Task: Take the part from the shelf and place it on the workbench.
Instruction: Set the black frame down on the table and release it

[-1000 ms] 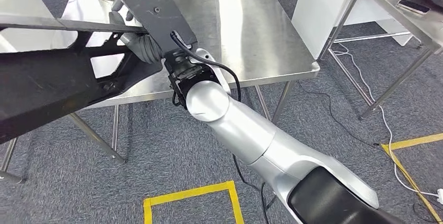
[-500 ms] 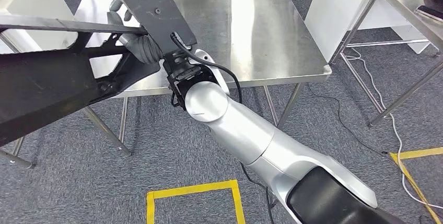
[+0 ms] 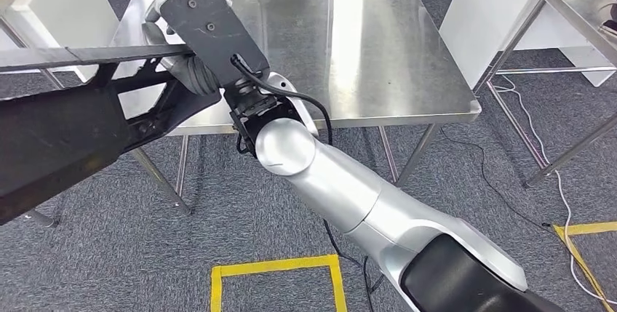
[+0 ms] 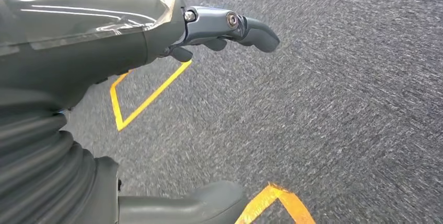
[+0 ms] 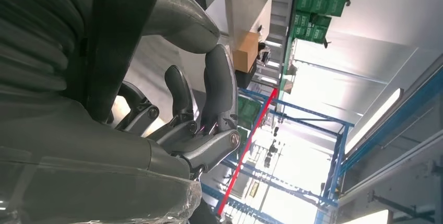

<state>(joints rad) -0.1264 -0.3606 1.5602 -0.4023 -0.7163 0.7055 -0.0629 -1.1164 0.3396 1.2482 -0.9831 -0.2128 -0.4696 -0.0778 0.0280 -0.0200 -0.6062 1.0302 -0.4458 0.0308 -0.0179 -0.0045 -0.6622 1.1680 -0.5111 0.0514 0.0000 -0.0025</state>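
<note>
Since a second ago the camera has shifted, bringing the worktop [image 3: 378, 43] nearer. Right hand [image 3: 190, 72] grasps the part [image 3: 65, 134], carrying it level; left hand [image 4: 224, 25] hangs released.

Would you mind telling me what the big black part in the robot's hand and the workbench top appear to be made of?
The black part looks like matte dark plastic or coated metal, dull with no glare; I cannot tell which. The workbench top looks like brushed stainless steel, silver with streaky reflections.
</note>
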